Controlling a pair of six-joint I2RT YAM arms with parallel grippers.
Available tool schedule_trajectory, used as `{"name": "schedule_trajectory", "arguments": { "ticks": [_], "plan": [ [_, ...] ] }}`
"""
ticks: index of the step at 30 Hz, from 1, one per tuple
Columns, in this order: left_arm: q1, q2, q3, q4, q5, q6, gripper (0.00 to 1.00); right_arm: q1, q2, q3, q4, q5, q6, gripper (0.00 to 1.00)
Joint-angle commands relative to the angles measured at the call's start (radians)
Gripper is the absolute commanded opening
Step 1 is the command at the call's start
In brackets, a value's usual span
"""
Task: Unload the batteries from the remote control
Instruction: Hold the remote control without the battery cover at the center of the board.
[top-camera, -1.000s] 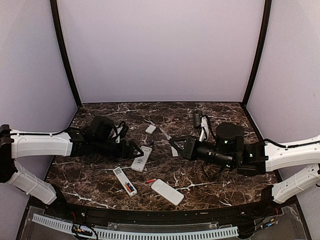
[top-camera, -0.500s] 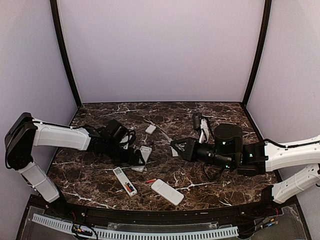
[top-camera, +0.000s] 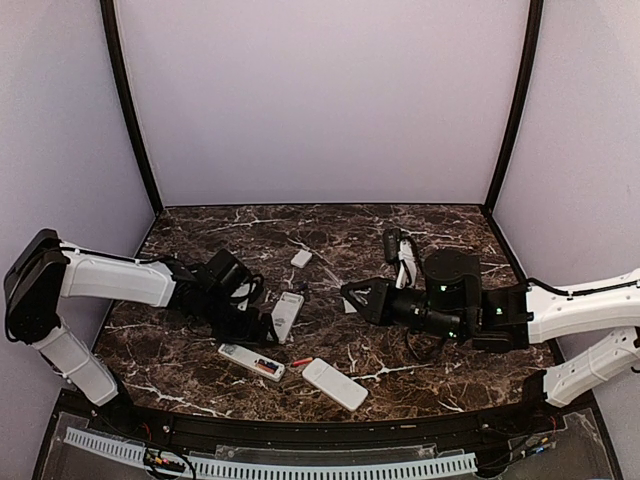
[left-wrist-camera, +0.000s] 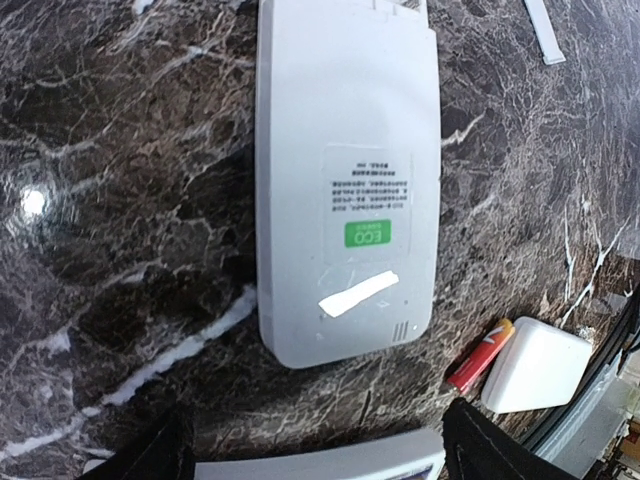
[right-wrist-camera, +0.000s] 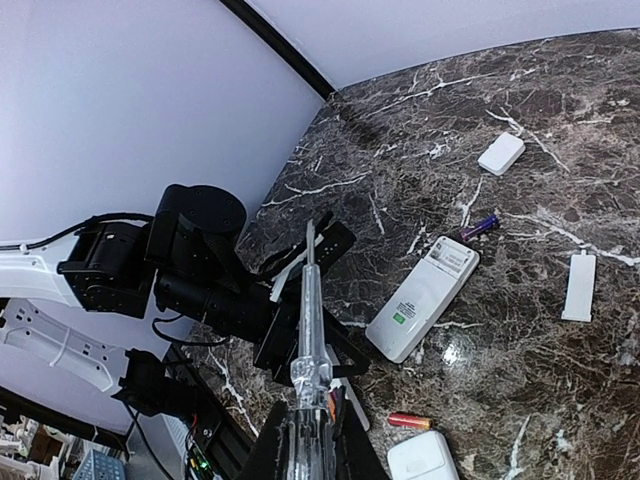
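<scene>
A white remote control (left-wrist-camera: 345, 180) lies back-up on the marble, its battery bay at the far end. A second remote control (top-camera: 250, 361) lies crosswise just below it, with batteries (top-camera: 265, 367) showing in its open bay. My left gripper (top-camera: 262, 333) hovers open over this second remote (left-wrist-camera: 320, 462), both fingers along its far long edge. A loose orange-red battery (left-wrist-camera: 480, 355) lies beside a third white remote (top-camera: 335, 383). A purple battery (right-wrist-camera: 479, 227) rests at the first remote's far end (right-wrist-camera: 422, 298). My right gripper (right-wrist-camera: 312, 420) is shut on a clear-handled screwdriver (right-wrist-camera: 312, 320), held above the table.
A small white cover (top-camera: 301, 258) lies farther back, and a thin white strip (right-wrist-camera: 579, 286) to the right of the remotes. A dark camera and cables (top-camera: 398, 250) sit on the right arm. Black posts and pale walls close in the table.
My left arm has come down over the remotes. The remote with batteries has turned from diagonal to crosswise. The right arm has barely moved.
</scene>
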Motion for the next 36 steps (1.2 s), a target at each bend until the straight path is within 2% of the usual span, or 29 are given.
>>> {"name": "schedule_trajectory", "arguments": {
  "ticks": [1, 5, 14, 22, 26, 29, 36],
  "plan": [
    [-0.003, -0.068, -0.048, -0.071, 0.012, -0.011, 0.86, 0.007, 0.008, 0.024, -0.003, 0.011, 0.006, 0.0],
    [-0.004, -0.123, -0.083, -0.082, 0.031, -0.024, 0.86, 0.007, 0.01, 0.024, -0.005, 0.006, 0.011, 0.0],
    [-0.006, -0.208, -0.184, -0.024, 0.169, -0.032, 0.86, 0.006, 0.029, 0.04, -0.034, -0.005, 0.02, 0.0],
    [-0.018, -0.241, -0.215, -0.057, 0.187, -0.007, 0.86, 0.007, 0.037, 0.046, -0.056, -0.004, 0.033, 0.0],
    [-0.047, -0.243, -0.215, -0.075, 0.156, -0.001, 0.86, 0.006, 0.046, 0.05, -0.057, -0.005, 0.038, 0.0],
    [-0.082, -0.248, -0.2, -0.123, 0.079, 0.011, 0.84, 0.006, 0.052, 0.053, -0.061, -0.004, 0.039, 0.0],
    [-0.148, -0.229, -0.152, -0.204, -0.041, 0.021, 0.7, 0.006, 0.055, 0.054, -0.067, 0.002, 0.037, 0.0]
  ]
}}
